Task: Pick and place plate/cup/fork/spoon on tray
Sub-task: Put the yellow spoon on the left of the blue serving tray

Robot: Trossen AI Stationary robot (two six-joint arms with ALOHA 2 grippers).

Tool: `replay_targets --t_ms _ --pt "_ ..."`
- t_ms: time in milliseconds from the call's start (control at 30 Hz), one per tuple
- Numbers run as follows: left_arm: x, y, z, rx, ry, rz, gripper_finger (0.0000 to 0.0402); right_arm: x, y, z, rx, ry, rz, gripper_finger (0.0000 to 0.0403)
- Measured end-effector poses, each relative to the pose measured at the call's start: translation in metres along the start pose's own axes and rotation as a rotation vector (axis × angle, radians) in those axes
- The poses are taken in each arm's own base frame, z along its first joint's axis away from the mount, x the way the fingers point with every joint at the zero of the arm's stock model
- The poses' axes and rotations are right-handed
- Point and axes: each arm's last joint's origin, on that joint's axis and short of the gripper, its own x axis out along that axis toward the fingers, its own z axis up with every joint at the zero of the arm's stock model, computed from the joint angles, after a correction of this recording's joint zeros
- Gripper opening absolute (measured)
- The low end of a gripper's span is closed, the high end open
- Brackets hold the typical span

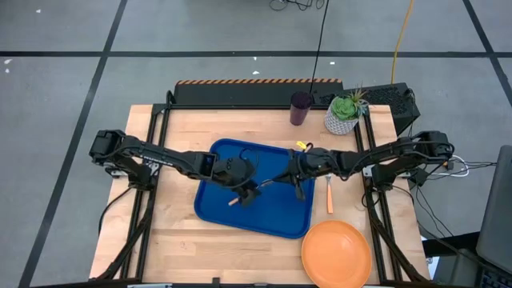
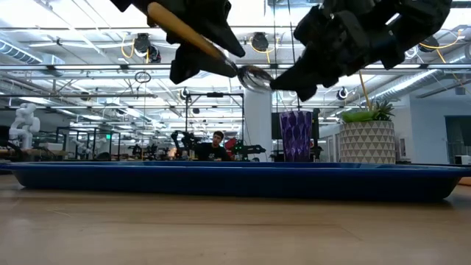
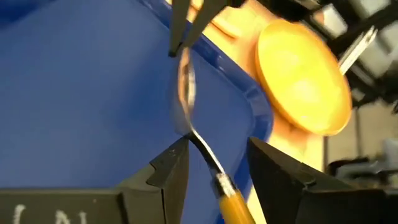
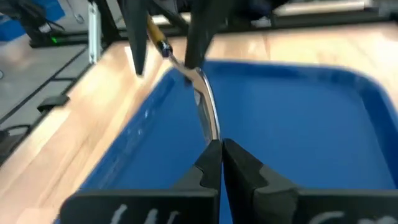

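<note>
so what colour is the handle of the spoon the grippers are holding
Orange, with a silver metal bowl. The spoon handle shows best in the left wrist view, above the blue tray.

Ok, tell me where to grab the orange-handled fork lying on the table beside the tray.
Take the small silver-tined fork by the middle of its slim orange handle, straight down from above, fingers across it: it lies flat on the wood beside the blue plastic tray. The right pincer is nearest, but is shut on the orange-handled metal spoon.
</note>
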Motion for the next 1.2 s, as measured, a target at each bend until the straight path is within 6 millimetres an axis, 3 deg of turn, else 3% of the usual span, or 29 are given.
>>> replay_targets --t_ms 167,467,633,900,1033,1200 --pt "-0.001 -0.003 -0.002 0.197 -0.019 0.048 0.0163 0.0 -0.001 -0.007 0.03 0.072 -0.007 0.0001" --pt "-0.001 0.002 -0.007 0.353 -0.016 0.216 0.0163 -0.001 -0.002 -0.01 0.083 0.106 -0.013 0.0" --pt "-0.005 0.0 -0.028 0.497 0.094 0.388 0.0163 -0.003 -0.012 -0.01 0.13 0.102 -0.049 0.0" --pt "-0.009 -0.021 -0.036 0.623 0.055 0.497 0.0163 -0.008 -0.034 -0.01 0.202 0.097 -0.14 0.0" --pt "-0.003 -0.021 -0.052 0.706 0.185 0.652 0.0163 -0.01 -0.04 -0.009 0.218 0.076 -0.169 0.0" --pt "0.017 -0.026 -0.055 0.742 0.234 0.774 0.0163 -0.01 -0.042 0.002 0.24 -0.039 -0.143 0.0"
